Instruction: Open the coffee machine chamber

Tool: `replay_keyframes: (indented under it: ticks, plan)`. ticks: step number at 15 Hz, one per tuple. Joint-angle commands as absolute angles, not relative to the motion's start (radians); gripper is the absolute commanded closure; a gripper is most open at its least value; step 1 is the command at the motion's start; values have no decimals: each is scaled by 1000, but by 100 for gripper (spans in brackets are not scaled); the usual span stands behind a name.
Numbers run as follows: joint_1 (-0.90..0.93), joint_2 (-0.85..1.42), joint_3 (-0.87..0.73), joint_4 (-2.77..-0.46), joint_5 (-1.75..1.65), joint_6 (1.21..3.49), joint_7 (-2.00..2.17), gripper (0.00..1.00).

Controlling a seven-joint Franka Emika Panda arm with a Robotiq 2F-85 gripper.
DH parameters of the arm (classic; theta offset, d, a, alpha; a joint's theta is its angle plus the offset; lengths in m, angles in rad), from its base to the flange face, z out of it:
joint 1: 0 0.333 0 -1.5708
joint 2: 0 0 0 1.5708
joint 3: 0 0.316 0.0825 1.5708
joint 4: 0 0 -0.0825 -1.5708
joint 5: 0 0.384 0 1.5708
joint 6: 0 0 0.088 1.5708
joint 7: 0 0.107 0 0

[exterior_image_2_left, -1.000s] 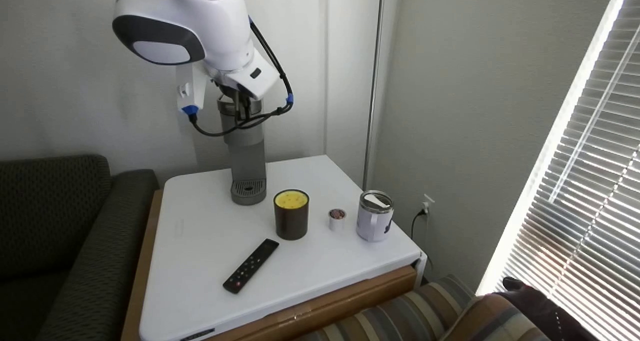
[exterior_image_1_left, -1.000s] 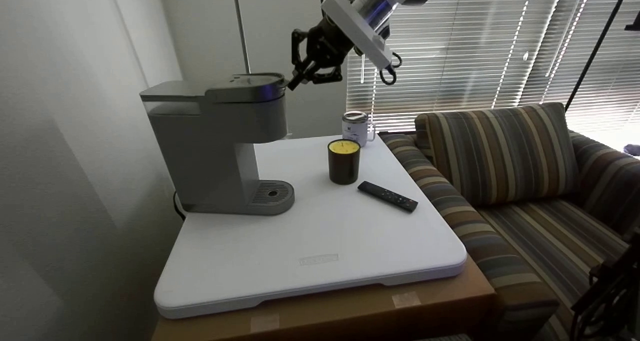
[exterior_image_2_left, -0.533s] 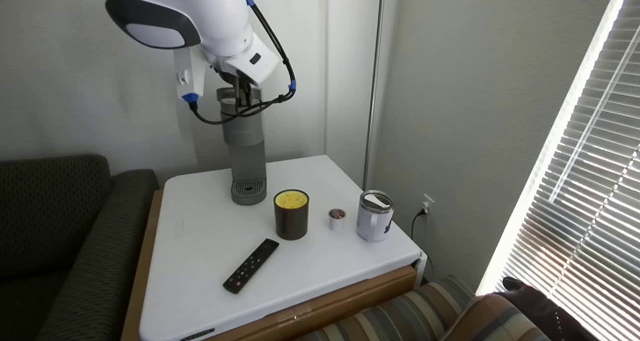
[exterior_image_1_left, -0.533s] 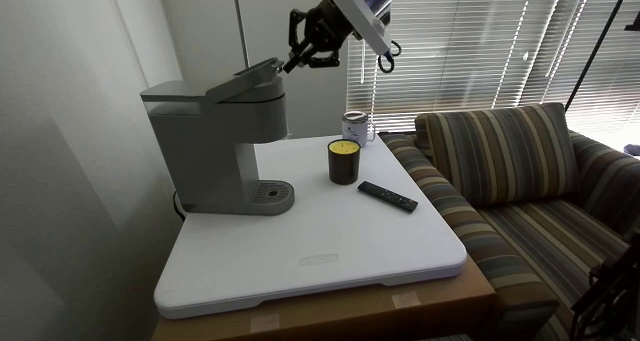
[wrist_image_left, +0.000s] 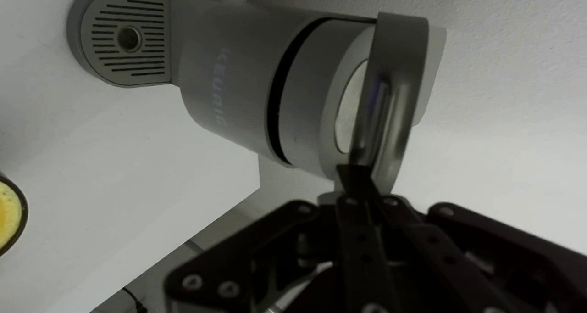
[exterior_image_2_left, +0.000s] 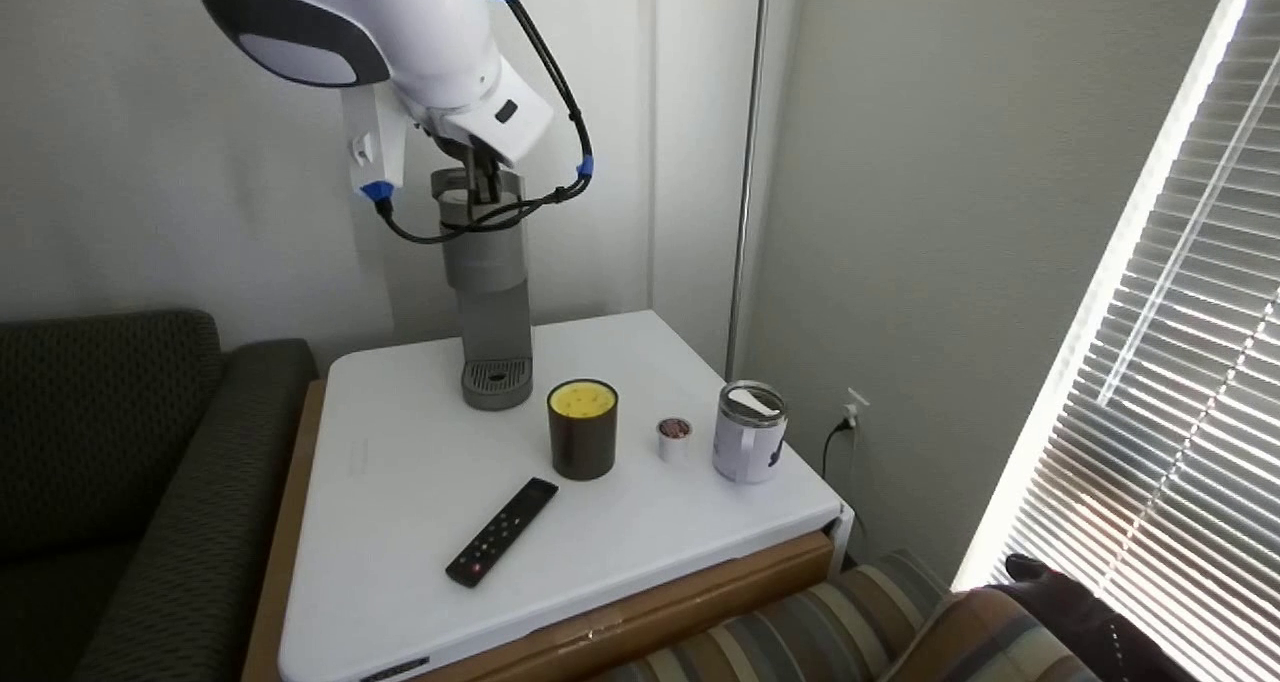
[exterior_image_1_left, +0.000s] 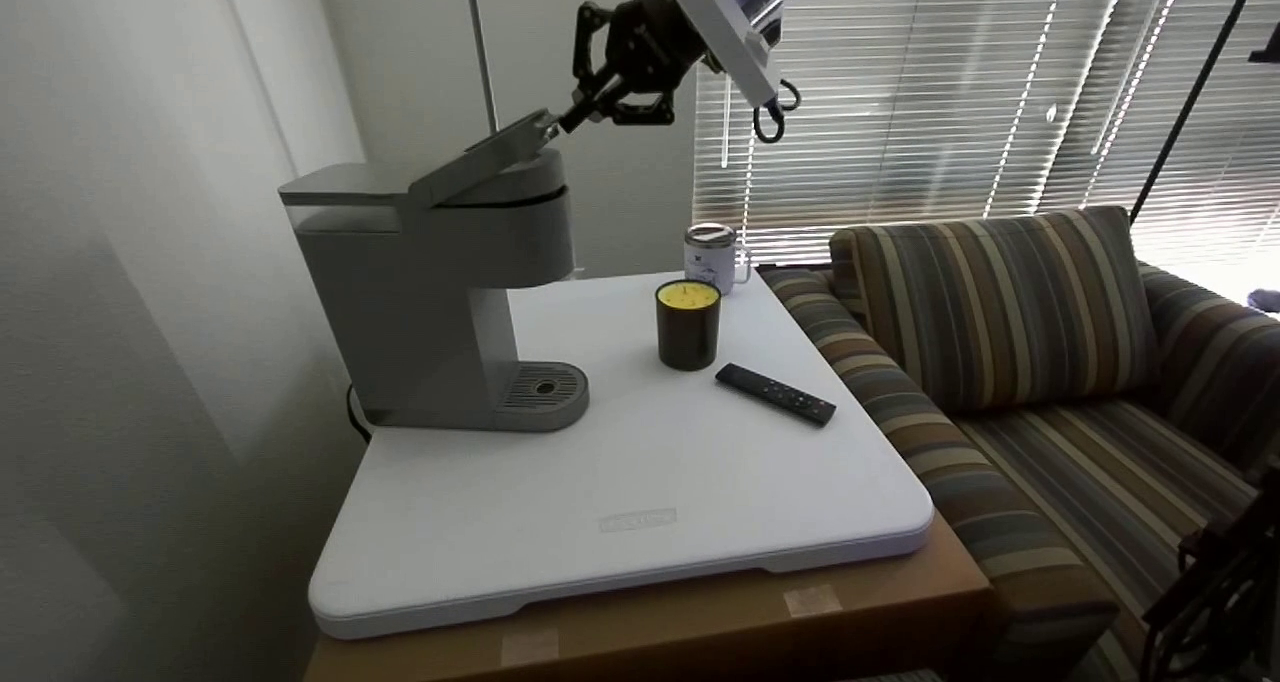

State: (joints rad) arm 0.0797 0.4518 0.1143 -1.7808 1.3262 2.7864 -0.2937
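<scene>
In an exterior view the matte grey machine [exterior_image_1_left: 390,327] stands at ten o'clock on the table [exterior_image_1_left: 640,462]. Over its chamber [exterior_image_1_left: 512,242] the lid [exterior_image_1_left: 487,162] tilts up toward two o'clock; the gripper [exterior_image_1_left: 568,125], fingers [wrist_image_left: 364,239] together, is at the raised edge.

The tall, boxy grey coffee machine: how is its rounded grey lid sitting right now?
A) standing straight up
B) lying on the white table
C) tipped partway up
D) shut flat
C: in an exterior view, the rounded grey lid slants upward, its front end raised above the coffee machine.
</scene>
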Motion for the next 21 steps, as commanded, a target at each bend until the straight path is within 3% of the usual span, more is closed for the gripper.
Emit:
replay_keyframes:
  ticks: [1,21]
  plan:
    - [54,430,140,-1792,1412,2754,-373,100]
    - [66,397,129,-1774,1514,2768,-473,100]
